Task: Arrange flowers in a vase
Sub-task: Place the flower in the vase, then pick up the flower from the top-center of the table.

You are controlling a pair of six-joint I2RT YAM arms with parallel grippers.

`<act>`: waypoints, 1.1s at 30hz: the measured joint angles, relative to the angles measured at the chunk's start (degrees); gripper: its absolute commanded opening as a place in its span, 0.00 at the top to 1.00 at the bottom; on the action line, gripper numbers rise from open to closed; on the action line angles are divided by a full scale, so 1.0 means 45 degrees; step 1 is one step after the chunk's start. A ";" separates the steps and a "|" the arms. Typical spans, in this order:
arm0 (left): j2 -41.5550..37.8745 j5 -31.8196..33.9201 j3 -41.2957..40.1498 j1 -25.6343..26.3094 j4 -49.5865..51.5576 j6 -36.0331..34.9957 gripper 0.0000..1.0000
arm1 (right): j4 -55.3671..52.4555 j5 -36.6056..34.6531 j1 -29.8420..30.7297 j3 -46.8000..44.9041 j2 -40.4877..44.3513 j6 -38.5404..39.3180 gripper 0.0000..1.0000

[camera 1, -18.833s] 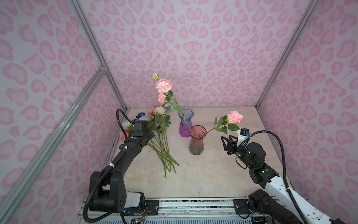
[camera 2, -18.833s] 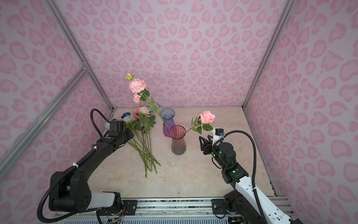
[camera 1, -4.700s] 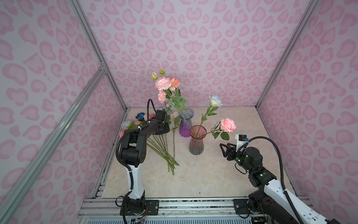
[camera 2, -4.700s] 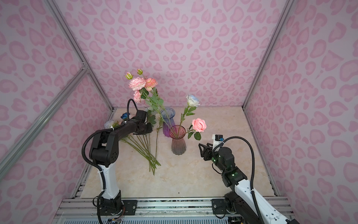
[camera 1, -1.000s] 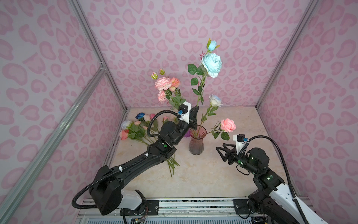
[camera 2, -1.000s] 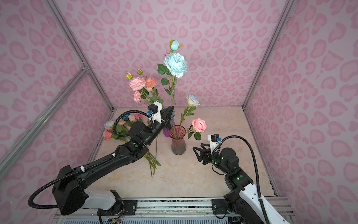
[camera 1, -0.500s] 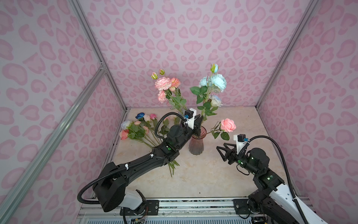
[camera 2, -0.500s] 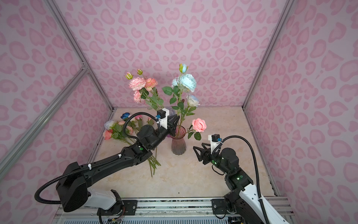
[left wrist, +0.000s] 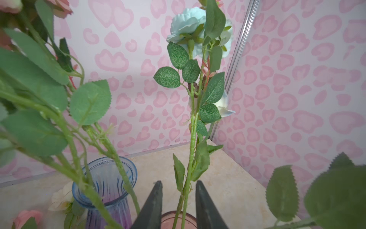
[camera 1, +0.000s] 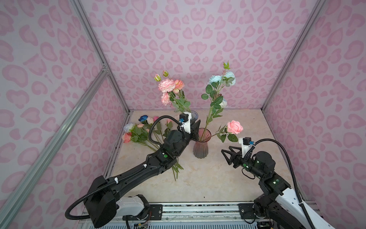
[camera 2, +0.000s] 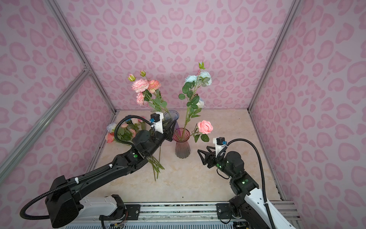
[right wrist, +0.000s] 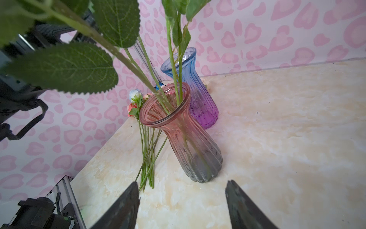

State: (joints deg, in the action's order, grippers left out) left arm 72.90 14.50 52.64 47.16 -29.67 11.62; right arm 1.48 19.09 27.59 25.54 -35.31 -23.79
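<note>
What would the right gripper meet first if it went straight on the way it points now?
Most likely the lower body of the pink vase, which stands straight ahead of the open right gripper in the right wrist view, with only bare table between. How far off it is remains unclear.

I'm looking across all my feeds right now and there's no text, label, brand, number or sign that I can read on anything
</note>
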 measured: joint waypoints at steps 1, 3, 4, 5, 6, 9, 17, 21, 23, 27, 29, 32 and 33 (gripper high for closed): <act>-0.0160 0.0015 -0.0146 0.0000 0.0015 0.0087 0.70 | 0.0015 0.0000 0.0000 0.0000 -0.0029 0.0000 0.30; -0.0452 0.0005 -0.0374 0.0000 0.0131 0.0194 0.71 | 0.0049 0.0000 0.0000 0.0005 -0.0107 0.0000 0.30; -0.0631 0.0000 -0.0491 0.0005 0.0209 0.0316 0.72 | 0.0049 0.0005 0.0000 0.0010 -0.0121 0.0000 0.30; -0.0835 0.0000 -0.0612 0.0015 0.0267 0.0393 0.72 | 0.0063 0.0005 0.0000 0.0015 -0.0126 0.0000 0.30; -0.1112 -0.0010 -0.0763 0.0024 0.0330 0.0398 0.72 | 0.0078 0.0010 0.0000 0.0029 -0.0126 0.0000 0.30; -0.2118 0.0034 -0.1151 0.0049 0.0539 0.0393 0.73 | 0.0087 0.0010 0.0000 0.0068 -0.0141 -0.0005 0.30; -0.5013 0.2963 -0.3060 -0.0971 0.2506 0.0942 0.68 | 0.0272 -0.0233 0.0010 -0.0087 -0.0160 -0.0049 0.31; -0.5022 0.2662 -0.3886 -0.3866 0.4857 0.3147 0.69 | 0.0379 -0.0782 0.0005 -0.0393 -0.0248 -0.0257 0.32; -0.4085 0.1758 -0.3716 -0.5110 0.5668 0.4090 0.69 | 0.0476 -0.0947 0.0010 -0.0442 -0.0350 -0.0262 0.32; -0.0457 -0.0821 -0.1710 -0.5892 0.7193 0.4634 0.67 | 0.0636 -0.1239 0.0010 -0.0515 -0.0515 -0.0355 0.32; 0.1200 -0.1705 -0.0461 -0.5974 0.7529 0.4614 0.68 | 0.0733 -0.1243 0.0010 -0.0563 -0.0539 -0.0355 0.32; 0.3667 -0.2953 0.1054 -0.6193 0.7640 0.4590 0.68 | 0.0738 -0.1360 0.0010 -0.0607 -0.0529 -0.0355 0.32; 0.4391 -0.3337 0.1360 -0.6329 0.7708 0.4663 0.68 | 0.0748 -0.1379 0.0010 -0.0636 -0.0500 -0.0359 0.32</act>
State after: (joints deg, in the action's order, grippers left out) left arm 92.66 -0.51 58.76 18.68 5.02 32.60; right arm 4.84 12.88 27.64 22.68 -37.56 -25.41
